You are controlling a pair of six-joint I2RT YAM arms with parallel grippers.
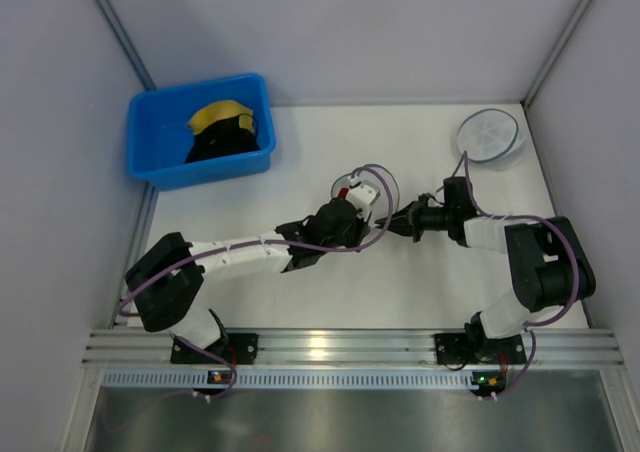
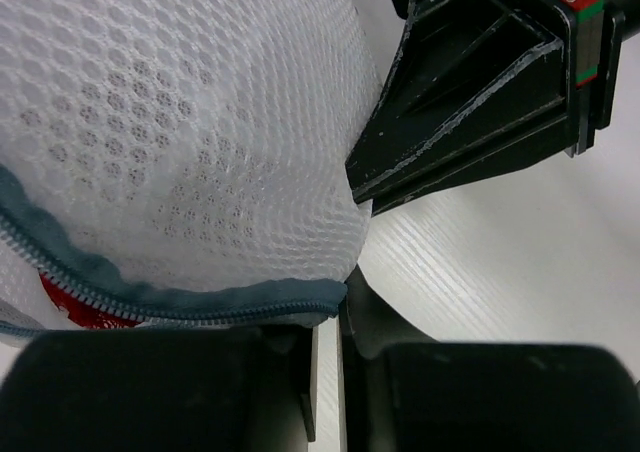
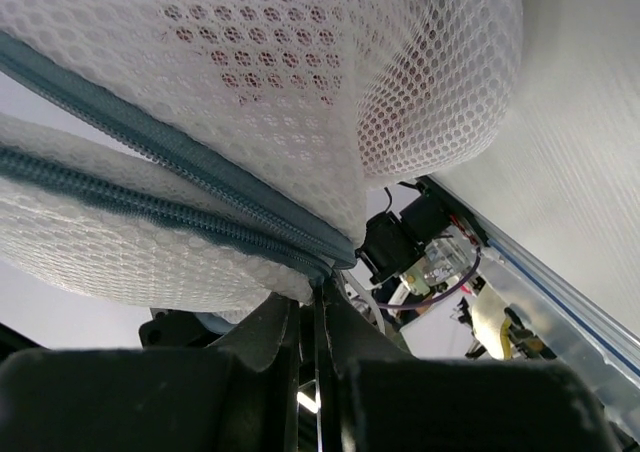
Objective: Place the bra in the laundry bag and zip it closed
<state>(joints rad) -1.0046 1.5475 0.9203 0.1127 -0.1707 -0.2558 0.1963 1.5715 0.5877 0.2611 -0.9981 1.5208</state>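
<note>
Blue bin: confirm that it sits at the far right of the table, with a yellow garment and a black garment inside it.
One thing is wrong: the side. The blue bin sits at the far left of the table, not the far right, as the top external view shows. The yellow garment and the black garment do lie inside it.

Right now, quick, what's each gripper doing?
Left gripper: closed on the laundry bag at its zipper edge.
Right gripper: closed, pinching the laundry bag where its zipper ends meet.

Mesh bag (image 2: 200, 122) fills the shot, bra (image 2: 75, 307) peeking out under the zipper (image 2: 200, 307), left gripper (image 2: 328, 337) pinching its end.
</note>
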